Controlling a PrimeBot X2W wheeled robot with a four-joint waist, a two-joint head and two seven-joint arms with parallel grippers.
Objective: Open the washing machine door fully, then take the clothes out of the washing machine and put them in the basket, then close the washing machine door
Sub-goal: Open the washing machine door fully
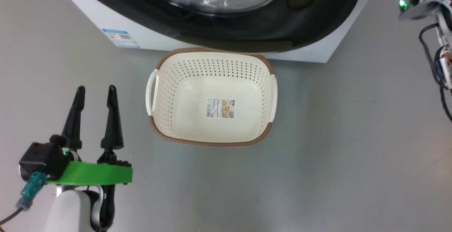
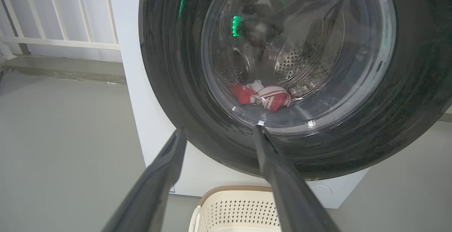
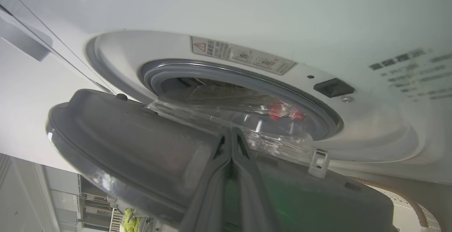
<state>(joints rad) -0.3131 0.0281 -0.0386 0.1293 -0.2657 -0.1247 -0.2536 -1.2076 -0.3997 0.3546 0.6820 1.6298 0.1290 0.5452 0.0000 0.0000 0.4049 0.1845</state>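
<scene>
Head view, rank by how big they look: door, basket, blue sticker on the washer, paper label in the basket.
1. door, largest even though cropped at the top
2. basket
3. blue sticker and paper label: look about alike, not ranked

the washing machine (image 1: 99,17) is white, with a small blue-and-white label (image 1: 120,38) at its corner. the washing machine door (image 2: 166,83) has a glossy black rim around clear glass. the clothes (image 2: 270,97) are bright red with white parts and a red-and-white striped band. the basket (image 1: 197,71) is cream-white, dotted with rows of small holes, under a brown woven-look rim. the floor (image 1: 335,136) is plain grey. the left gripper (image 1: 96,88) has black jaws above a bright green bracket (image 1: 95,173).
</scene>
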